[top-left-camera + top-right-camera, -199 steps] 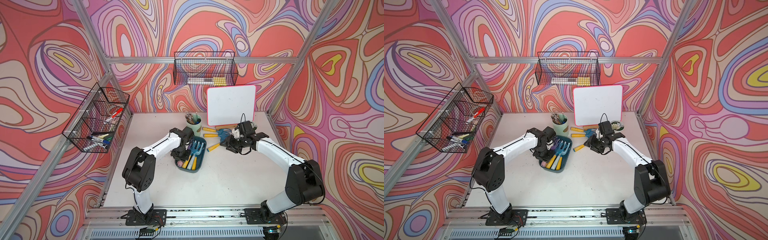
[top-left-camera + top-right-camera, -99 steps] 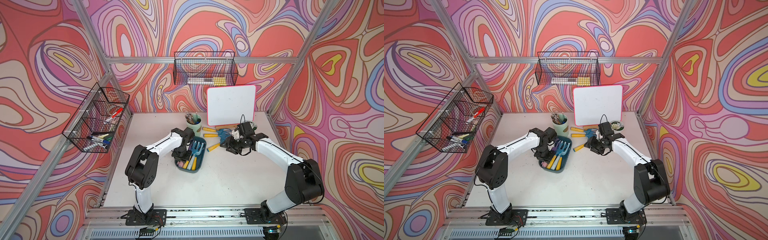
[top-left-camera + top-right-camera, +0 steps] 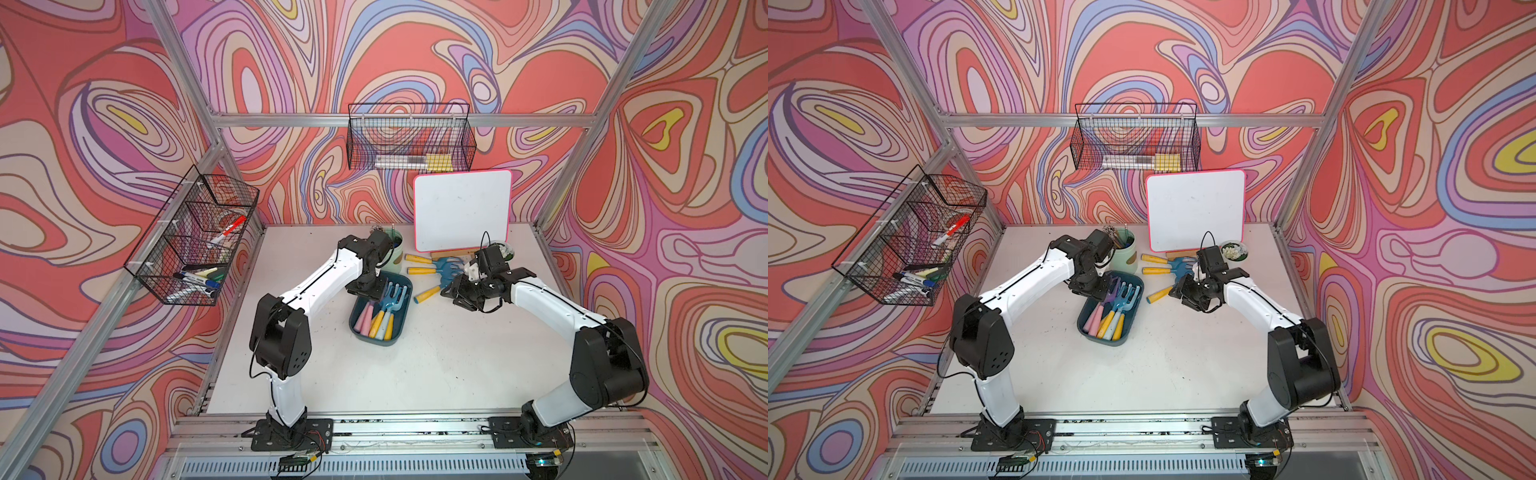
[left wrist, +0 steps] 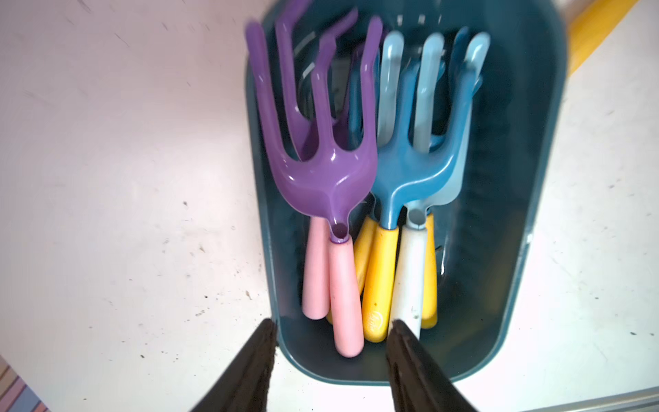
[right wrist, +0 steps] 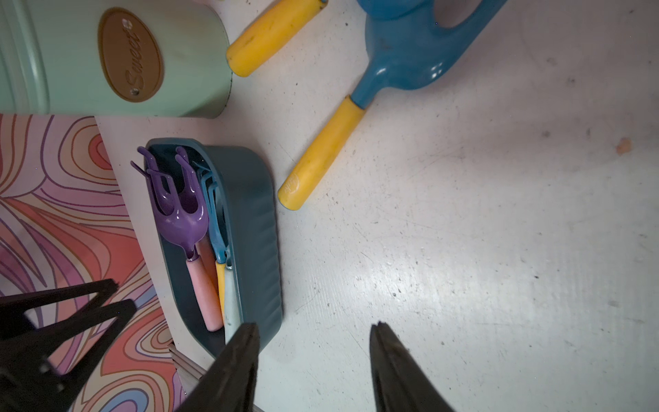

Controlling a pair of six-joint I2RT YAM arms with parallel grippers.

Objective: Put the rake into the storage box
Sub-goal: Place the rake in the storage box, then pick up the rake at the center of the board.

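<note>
Both top views: found purple rake [image 3: 1113, 296] inside box [image 3: 405, 318], mid-bench, atop other tools. Noted left jaws low over box's far left corner, right jaws near its right side above bare bench [image 3: 436, 365]. Counted three blue tools [image 3: 451, 266] loose nearer the far edge.

Left wrist: found left jaws well apart, holding nothing. Saw rake [image 4: 321, 171] free on the pile, tines reaching over box rim.

Right wrist: found right jaws about half spread, empty. Confirmed tines overhanging box [image 5: 253, 232] end.

Judged placement essentially done. Remaining: clear left arm, perhaps nudge tines in.
</note>
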